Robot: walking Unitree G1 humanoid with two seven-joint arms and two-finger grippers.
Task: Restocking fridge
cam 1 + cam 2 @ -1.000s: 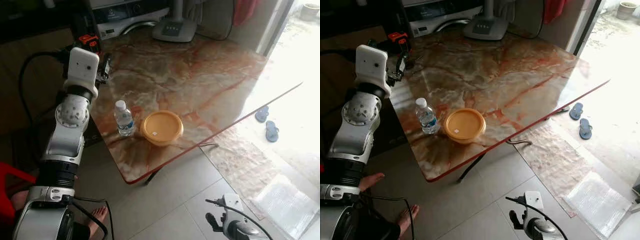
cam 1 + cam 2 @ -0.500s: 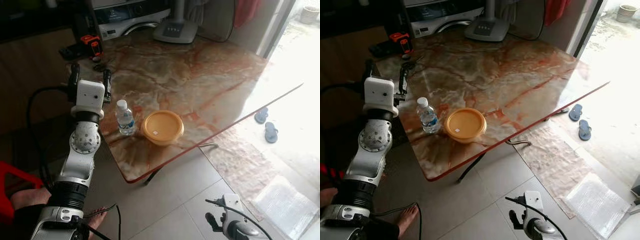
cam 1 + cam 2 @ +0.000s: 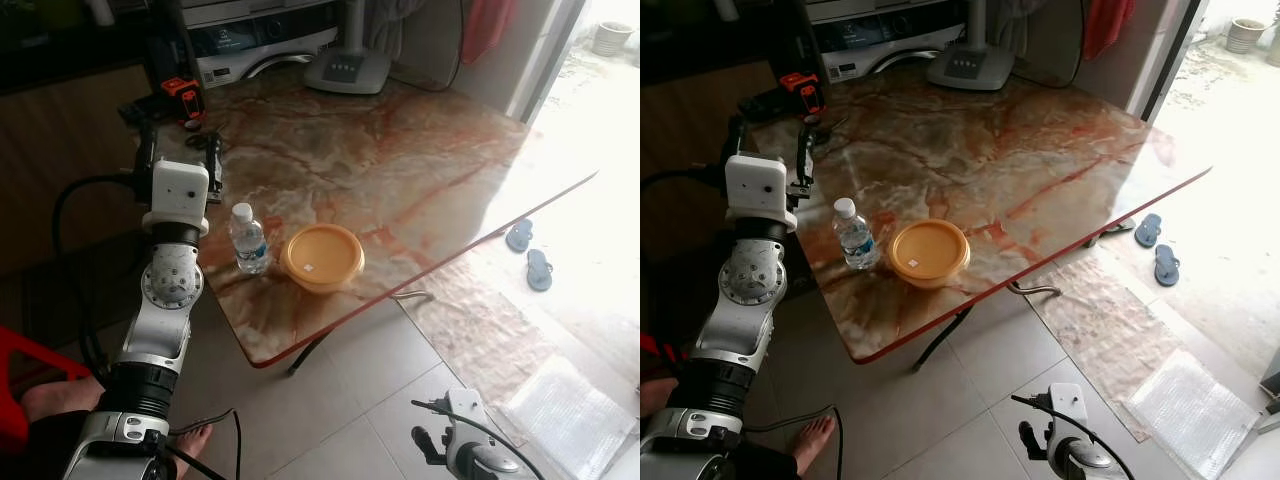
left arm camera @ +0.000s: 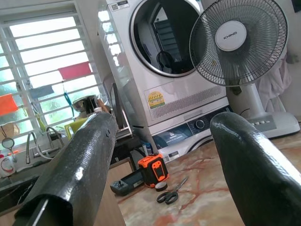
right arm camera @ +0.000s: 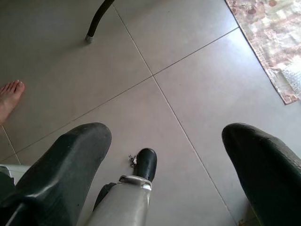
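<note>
A clear water bottle (image 3: 248,238) with a white cap stands near the left front corner of the marble table (image 3: 420,150). A round yellow lidded container (image 3: 322,256) sits just right of it. My left gripper (image 3: 178,155) is raised at the table's left edge, a short way left of and behind the bottle. It is open and holds nothing, and its wrist view (image 4: 160,155) looks along the tabletop. My right gripper (image 5: 164,160) hangs low over the floor tiles, open and empty.
An orange tape measure (image 4: 154,170) and scissors (image 4: 170,194) lie at the table's far left, with a fan (image 4: 237,42) and a washing machine (image 4: 155,61) behind. A person's bare foot (image 3: 196,434) and something red (image 3: 20,385) are at my left. Slippers (image 3: 528,250) lie on the floor at right.
My left arm has come down and back from over the table's far left edge to beside the bottle. It has barely moved in the last half second. The right arm is still.
</note>
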